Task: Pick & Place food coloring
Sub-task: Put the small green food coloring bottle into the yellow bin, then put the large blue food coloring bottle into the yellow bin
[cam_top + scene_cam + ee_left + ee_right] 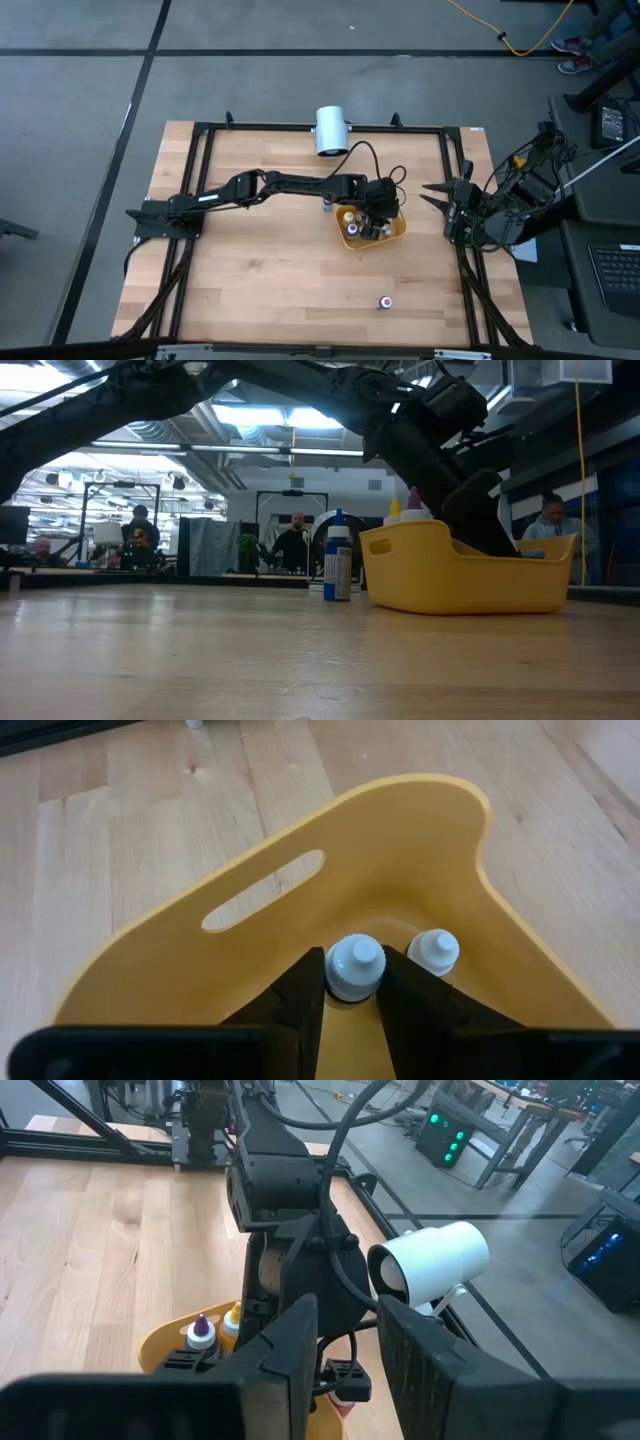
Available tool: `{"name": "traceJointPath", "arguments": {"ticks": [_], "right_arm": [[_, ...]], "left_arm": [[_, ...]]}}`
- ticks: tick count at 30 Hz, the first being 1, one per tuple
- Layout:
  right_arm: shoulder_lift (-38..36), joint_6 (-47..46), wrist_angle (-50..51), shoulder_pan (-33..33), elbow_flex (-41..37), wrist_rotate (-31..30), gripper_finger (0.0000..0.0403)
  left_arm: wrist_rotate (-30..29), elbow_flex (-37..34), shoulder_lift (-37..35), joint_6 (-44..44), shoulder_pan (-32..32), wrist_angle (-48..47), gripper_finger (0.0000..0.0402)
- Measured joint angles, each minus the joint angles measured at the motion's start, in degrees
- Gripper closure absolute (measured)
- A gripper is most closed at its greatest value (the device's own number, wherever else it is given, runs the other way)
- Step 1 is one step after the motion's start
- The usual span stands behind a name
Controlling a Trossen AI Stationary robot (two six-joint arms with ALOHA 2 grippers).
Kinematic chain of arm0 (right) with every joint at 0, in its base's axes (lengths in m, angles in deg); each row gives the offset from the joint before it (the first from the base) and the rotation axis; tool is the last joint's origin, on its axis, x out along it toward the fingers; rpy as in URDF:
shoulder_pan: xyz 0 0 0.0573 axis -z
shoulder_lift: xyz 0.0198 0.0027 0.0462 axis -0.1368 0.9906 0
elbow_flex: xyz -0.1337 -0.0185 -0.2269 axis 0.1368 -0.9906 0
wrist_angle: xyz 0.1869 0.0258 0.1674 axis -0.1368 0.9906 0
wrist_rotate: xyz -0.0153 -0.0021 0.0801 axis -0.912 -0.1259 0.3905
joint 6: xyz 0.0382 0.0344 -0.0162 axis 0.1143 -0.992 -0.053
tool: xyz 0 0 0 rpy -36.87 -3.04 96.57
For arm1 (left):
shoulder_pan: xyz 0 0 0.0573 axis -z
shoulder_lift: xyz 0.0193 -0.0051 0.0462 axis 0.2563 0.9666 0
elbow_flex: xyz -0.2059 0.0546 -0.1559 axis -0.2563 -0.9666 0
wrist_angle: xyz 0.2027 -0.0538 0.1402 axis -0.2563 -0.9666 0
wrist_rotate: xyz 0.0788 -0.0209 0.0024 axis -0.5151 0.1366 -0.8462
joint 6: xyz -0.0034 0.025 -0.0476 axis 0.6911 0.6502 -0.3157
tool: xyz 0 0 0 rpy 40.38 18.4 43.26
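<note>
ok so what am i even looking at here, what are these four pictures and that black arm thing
It is a robot with two dark arms at a wooden table, each ending in a claw. One camera looks down from above, one sits at table height, and one rides on each wrist. The left claw reaches into a yellow tray, its fingers on either side of a white-capped dropper bottle; more bottles stand in the tray. The right claw waits at the table's right edge. Another bottle lies loose on the table.

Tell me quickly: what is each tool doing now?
Left tool: closed around a white-capped food coloring bottle inside the yellow tray.
Right tool: open, empty.
</note>
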Motion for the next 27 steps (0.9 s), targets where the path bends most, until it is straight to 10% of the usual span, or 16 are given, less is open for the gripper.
{"name": "traceJointPath", "arguments": {"ticks": [27], "right_arm": [[0.0, 0.03, 0.0, 0.0, 0.0, 0.0, 0.0293]], "left_arm": [[-3.52, 3.27, -0.11, 1.76, -0.02, -2.47, 0.0306]]}}
